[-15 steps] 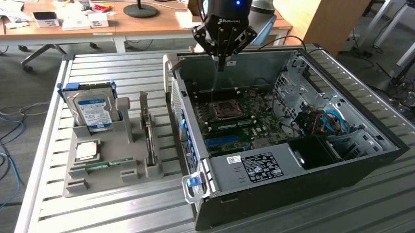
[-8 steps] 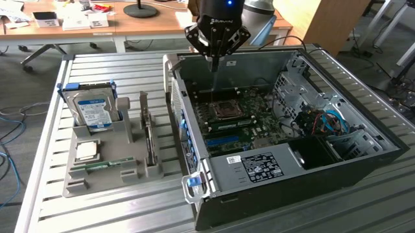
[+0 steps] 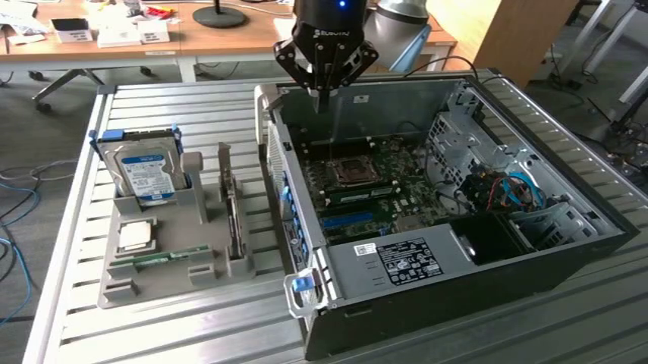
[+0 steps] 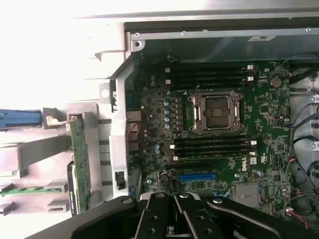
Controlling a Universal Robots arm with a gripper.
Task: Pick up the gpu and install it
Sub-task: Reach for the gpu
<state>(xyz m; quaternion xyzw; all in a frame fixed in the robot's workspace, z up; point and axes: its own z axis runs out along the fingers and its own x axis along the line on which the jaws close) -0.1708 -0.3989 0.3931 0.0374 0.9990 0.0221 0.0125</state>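
Green gpu stands on edge in the grey holder, just beside the open case, on the exterior view's left. Gripper hangs over the case, above the motherboard, fingers pressed together, nothing held.

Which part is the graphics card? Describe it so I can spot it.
Find the grey tray beside the open computer case. The gpu stands on edge in the slot nearest the case: a long green card, unlike the blue-labelled hard drive.
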